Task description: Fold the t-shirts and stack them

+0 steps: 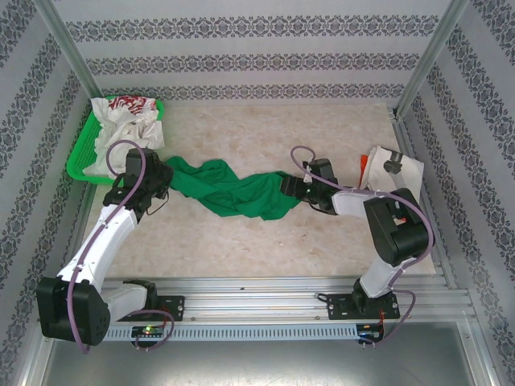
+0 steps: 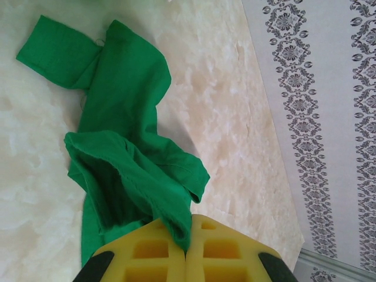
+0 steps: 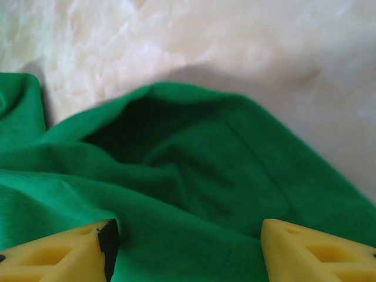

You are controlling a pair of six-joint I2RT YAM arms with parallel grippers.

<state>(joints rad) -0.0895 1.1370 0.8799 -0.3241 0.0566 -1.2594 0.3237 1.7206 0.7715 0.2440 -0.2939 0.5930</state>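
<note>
Left claw [image 2: 188,235] pinching shirt [image 2: 123,117], whites [image 1: 121,133] in basket [image 1: 78,159]

A: The green t-shirt [image 1: 233,193] is looking like soft matt cloth, creasing loosely.
B: The surface [image 1: 265,137] is showing a smooth, marbled beige finish with a faint sheen.
A: The basket [image 1: 78,157] is reading as bright plastic mesh, and the white t-shirts [image 1: 121,133] are looking like thin crumpled cloth.
B: The jaws of the left gripper [image 2: 187,235] and right gripper [image 3: 188,241] are showing matt yellow plastic. The rails [image 1: 265,293] are gleaming like brushed metal.
</note>
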